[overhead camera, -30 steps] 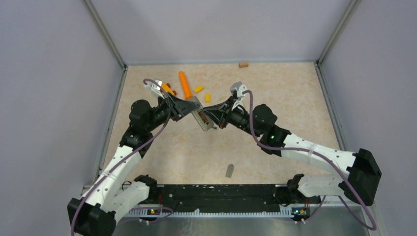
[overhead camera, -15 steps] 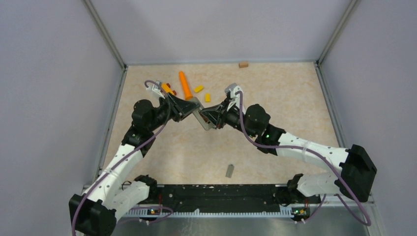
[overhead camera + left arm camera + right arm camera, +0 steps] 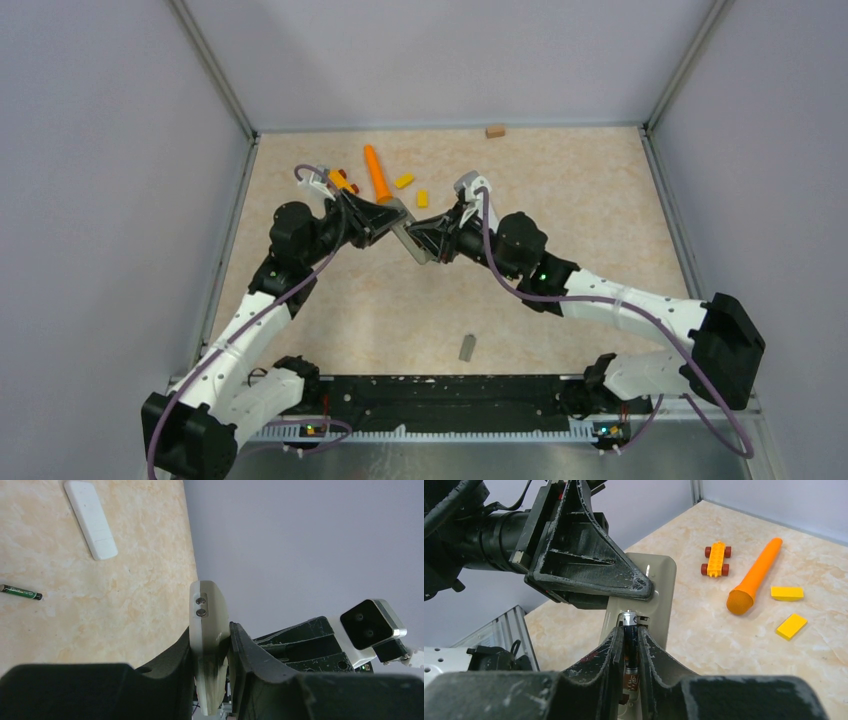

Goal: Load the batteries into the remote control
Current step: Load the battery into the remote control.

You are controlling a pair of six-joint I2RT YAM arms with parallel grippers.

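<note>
My left gripper [image 3: 388,216] is shut on one end of the beige remote control [image 3: 411,242] and holds it tilted above the table. In the left wrist view the remote's edge [image 3: 206,615] sits clamped between the fingers. My right gripper [image 3: 630,630] is shut on a dark battery [image 3: 630,647]. The battery's silvery end [image 3: 630,618] sits at the remote's open compartment [image 3: 644,622]. The remote's back [image 3: 660,580] faces the right wrist camera. One loose dark battery [image 3: 21,592] lies on the table. Another battery shows in the remote's compartment.
An orange stick [image 3: 377,172], two yellow blocks [image 3: 404,181] and a small orange toy car [image 3: 715,560] lie behind the grippers. A brown block [image 3: 495,131] sits at the back wall. A flat grey-white oblong piece [image 3: 466,347] lies near the front. Purple walls enclose the table.
My right gripper has moved down a little at the remote with the battery, staying beside the left gripper. The left gripper has barely shifted.
</note>
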